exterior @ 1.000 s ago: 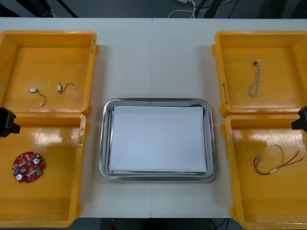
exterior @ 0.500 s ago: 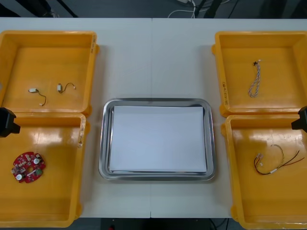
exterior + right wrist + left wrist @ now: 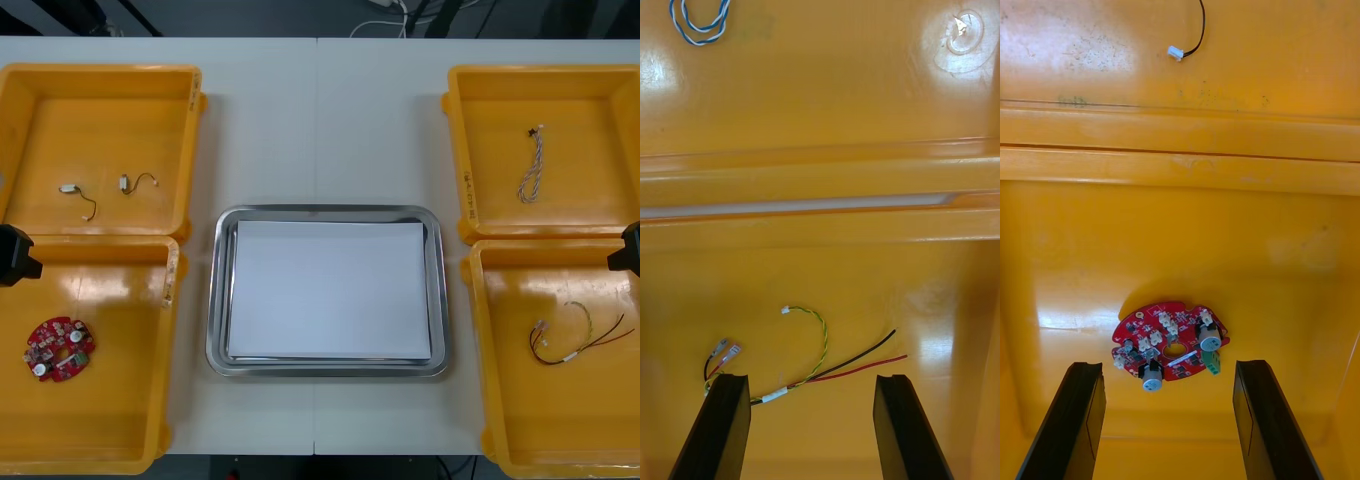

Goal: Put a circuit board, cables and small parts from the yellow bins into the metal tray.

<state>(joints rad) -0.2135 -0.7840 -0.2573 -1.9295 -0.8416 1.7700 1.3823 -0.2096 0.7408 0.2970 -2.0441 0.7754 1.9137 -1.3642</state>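
Over the near left bin (image 3: 110, 420), the left gripper (image 3: 1166, 367) hangs with open fingers (image 3: 1075, 420) above the red board (image 3: 1170, 343). The right gripper (image 3: 811, 379), fingers open too, hangs over the near right bin (image 3: 560, 420), above the red, black and yellow cables (image 3: 824, 337). Between the 4 bins, the tray (image 3: 215, 300) stands on the counter (image 3: 320, 120), white inside. The far right bin (image 3: 600, 100) holds a blue-white cable (image 3: 531, 170).

The round red circuit board (image 3: 1171, 346) lies flat below the left gripper (image 3: 1169, 366)'s parted fingertips. Red, black and yellow-green cables (image 3: 820, 358) curl loosely just ahead of the right gripper (image 3: 811, 377). The white-lined metal tray (image 3: 222, 300) sits midway between both.
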